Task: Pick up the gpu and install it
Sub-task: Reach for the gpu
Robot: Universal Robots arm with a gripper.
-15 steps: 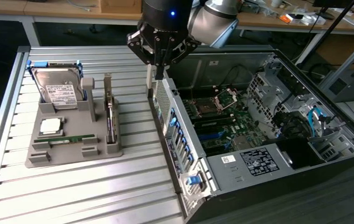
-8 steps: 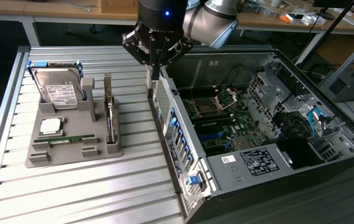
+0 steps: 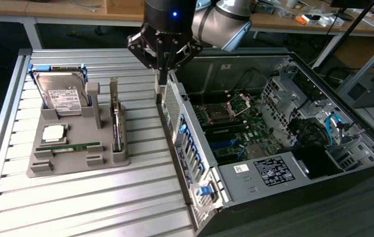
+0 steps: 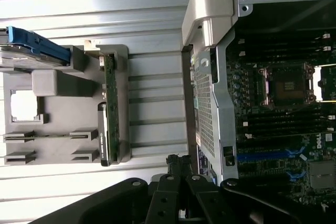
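The gpu (image 3: 116, 121) stands on its long edge in a slot along the side of the grey holder (image 3: 75, 165) that faces the computer case, its metal bracket upward. In the wrist view the gpu (image 4: 109, 106) is a thin dark green strip on the holder (image 4: 52, 85). My gripper (image 3: 163, 80) hangs shut and holds nothing, above the rear corner of the open computer case (image 3: 194, 163), between the holder and the case. Its dark fingers (image 4: 176, 163) are pressed together, apart from the gpu.
The holder also carries a hard drive (image 3: 62, 94) in a blue frame, a CPU (image 3: 54, 132) and a RAM stick (image 3: 68, 147). The case lies open with its motherboard (image 3: 233, 123) and CPU socket (image 4: 286, 85) exposed. All rest on a slatted metal table (image 3: 94, 207).
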